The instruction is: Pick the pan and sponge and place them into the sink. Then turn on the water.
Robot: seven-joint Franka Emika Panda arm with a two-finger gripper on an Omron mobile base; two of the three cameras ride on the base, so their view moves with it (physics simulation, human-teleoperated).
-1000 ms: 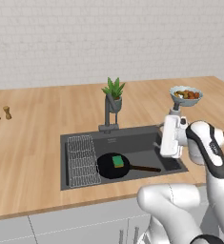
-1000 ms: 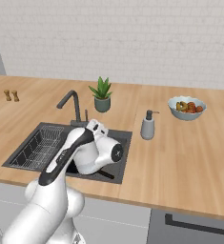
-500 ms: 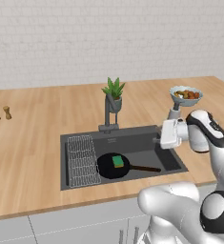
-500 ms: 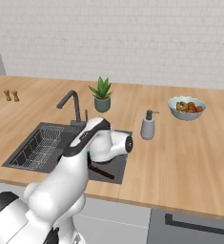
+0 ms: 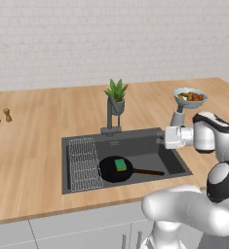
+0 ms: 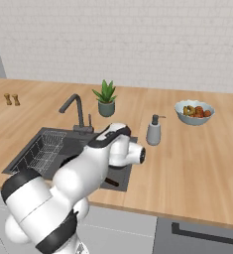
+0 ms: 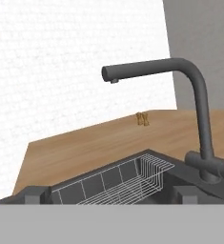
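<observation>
Now pan and sponge lie in the sink — the tap is next.
Left to right: wire rack (image 5: 84, 163), pan (image 5: 115, 169) bearing the sponge (image 5: 120, 165), then our empty, wide-open gripper (image 5: 165, 137); we judge the faucet (image 5: 110, 116) lever stiff, wanting a push.

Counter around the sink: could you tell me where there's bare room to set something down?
The widest bare stretch lies between the sink and the two small shakers. The front strip is narrow. It is crowded around the plant, faucet, soap dispenser and fruit bowl.
</observation>
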